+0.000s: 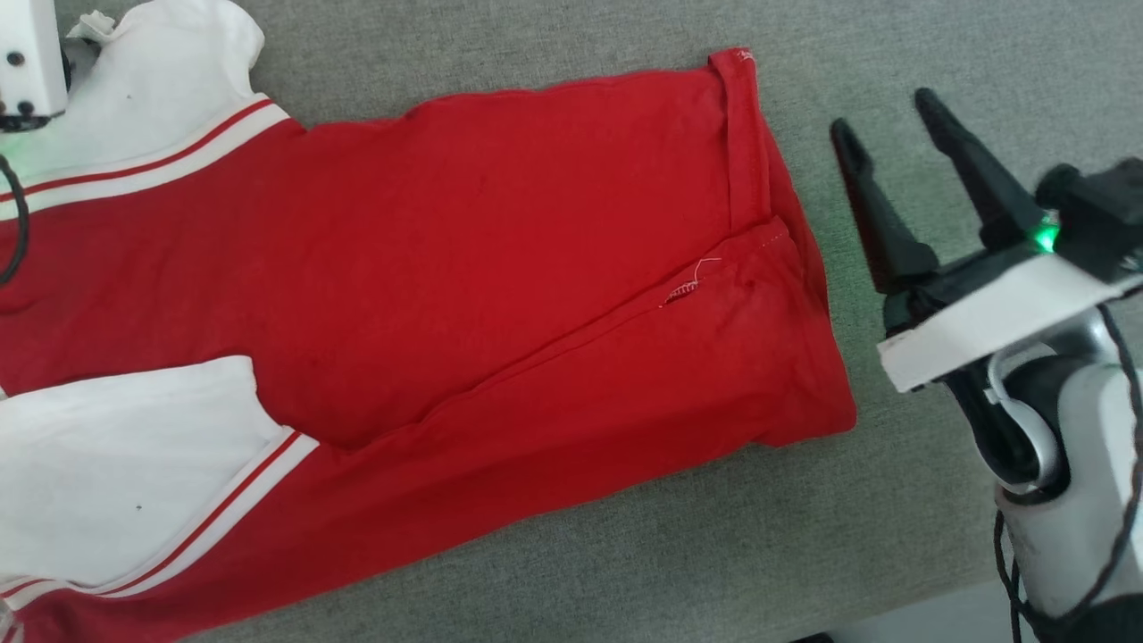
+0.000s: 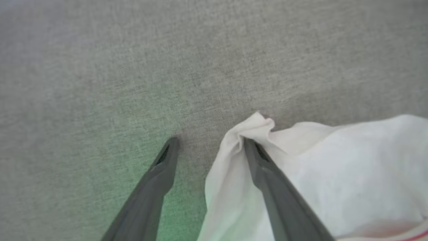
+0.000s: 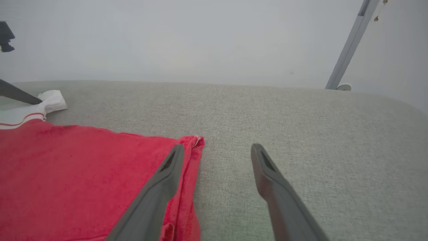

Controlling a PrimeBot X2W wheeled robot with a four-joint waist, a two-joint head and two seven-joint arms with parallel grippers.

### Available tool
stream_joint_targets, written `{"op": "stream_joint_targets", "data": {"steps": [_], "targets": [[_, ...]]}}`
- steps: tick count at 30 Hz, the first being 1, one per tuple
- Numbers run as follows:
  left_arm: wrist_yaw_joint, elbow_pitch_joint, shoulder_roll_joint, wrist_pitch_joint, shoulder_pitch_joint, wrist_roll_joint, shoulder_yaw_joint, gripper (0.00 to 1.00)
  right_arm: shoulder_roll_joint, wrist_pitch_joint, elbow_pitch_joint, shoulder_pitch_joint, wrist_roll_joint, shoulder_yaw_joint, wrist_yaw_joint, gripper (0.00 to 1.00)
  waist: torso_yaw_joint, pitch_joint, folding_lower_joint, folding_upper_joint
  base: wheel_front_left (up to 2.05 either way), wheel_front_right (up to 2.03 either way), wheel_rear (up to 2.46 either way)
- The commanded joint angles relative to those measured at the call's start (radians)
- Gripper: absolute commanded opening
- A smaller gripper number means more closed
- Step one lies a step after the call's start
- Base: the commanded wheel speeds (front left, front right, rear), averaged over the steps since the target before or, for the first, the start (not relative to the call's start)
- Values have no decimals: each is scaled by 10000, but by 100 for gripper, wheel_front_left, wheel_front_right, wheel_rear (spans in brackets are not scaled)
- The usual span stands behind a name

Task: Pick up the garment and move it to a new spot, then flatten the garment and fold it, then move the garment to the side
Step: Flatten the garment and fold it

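The garment (image 1: 500, 259) lies flat across the frame's centre and left on the grey surface (image 1: 893, 500), part-folded by my reckoning; my left gripper (image 2: 211, 141) and right gripper (image 1: 882, 113) gape empty, final folds and sideways move remaining

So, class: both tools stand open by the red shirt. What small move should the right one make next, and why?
Probably ease the right tool left and down over the hem corner of the garment. Its jaws stand open beside the hem, holding nothing, while the left tool sits open at the white sleeve tip.
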Motion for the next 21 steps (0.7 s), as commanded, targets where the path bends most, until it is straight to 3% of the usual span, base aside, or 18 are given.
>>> {"op": "stream_joint_targets", "data": {"steps": [1,2,6,12,21], "targets": [[134,430,-222,300,271,-37,-151,100,-37,153,140,-196,33,106,1,100,-19,82,0,-1,0,0,0],[201,651,-321,575,366,-130,-219,0,-75,317,239,-277,70,216,1,100,-5,105,0,-1,0,0,0],[407,935,-634,1026,274,-216,-346,0,-80,1213,681,-845,347,506,1,100,146,187,0,-1,0,0,0],[201,868,-1019,835,-126,-152,-420,0,-299,3159,1564,-2136,669,1016,1,100,548,253,0,-1,0,0,0],[-84,1085,-1665,268,-562,-138,-463,0,-496,6573,3931,-4210,882,2070,1,100,1220,301,0,-1,0,0,0]]}}
